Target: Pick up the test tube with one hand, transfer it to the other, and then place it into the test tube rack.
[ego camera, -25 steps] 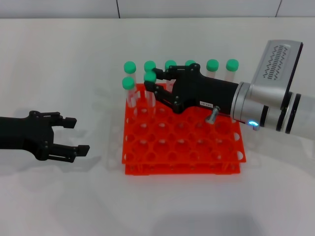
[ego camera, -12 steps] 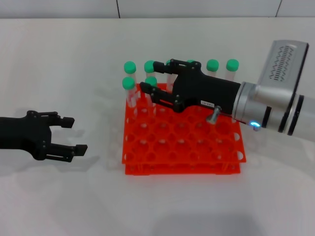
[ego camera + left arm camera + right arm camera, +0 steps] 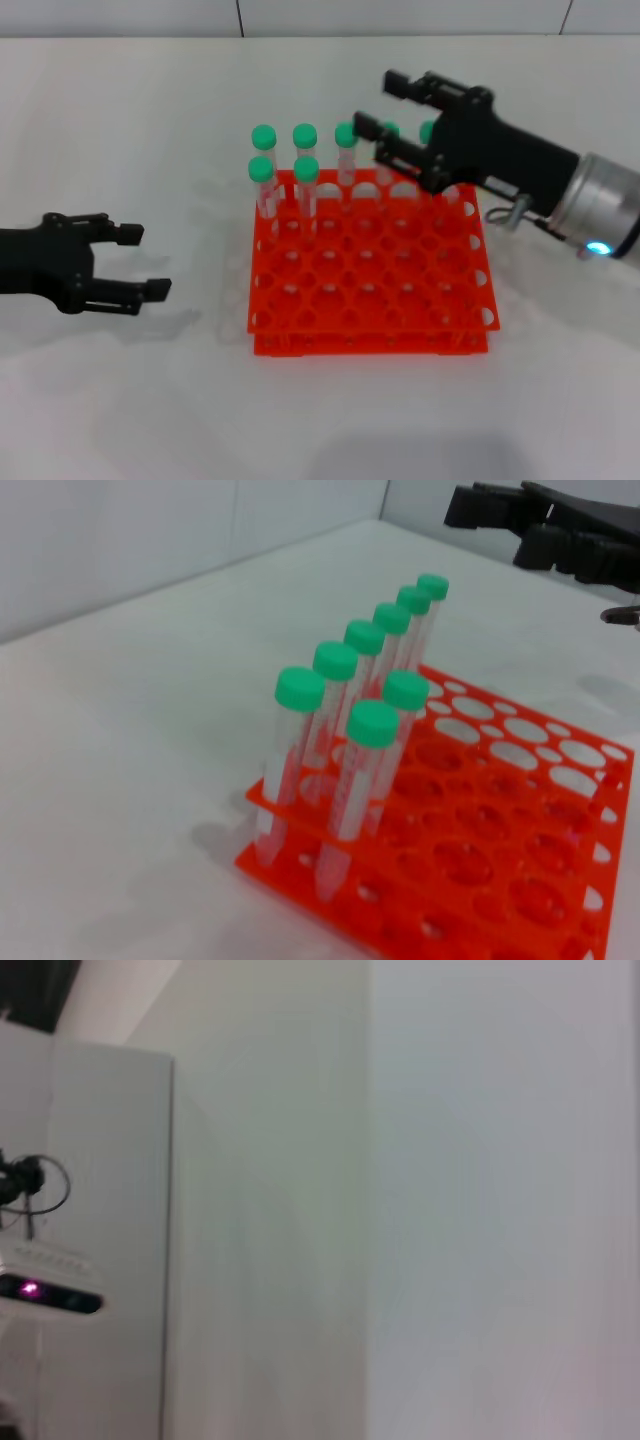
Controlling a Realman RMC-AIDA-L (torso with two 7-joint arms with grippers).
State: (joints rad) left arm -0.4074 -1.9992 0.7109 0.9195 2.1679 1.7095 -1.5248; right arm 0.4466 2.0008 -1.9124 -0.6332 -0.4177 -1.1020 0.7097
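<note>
Since a moment ago, the right gripper (image 3: 388,100) has pulled back and up from the test tube (image 3: 305,190), fingers partly open and holding nothing. That tube now stands upright in the orange test tube rack (image 3: 370,290), well apart from those fingers. Off to the side, the left gripper (image 3: 135,262) hangs open and empty above the white tabletop (image 3: 120,150). Behind it is a pale wall.

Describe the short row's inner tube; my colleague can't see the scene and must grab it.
Find the orange rack mid-table. A long row of green-capped tubes lines its far edge; in front stand two more, at the left end. Yours is the tube on the right of that pair, one hole from the rack's edge.
</note>
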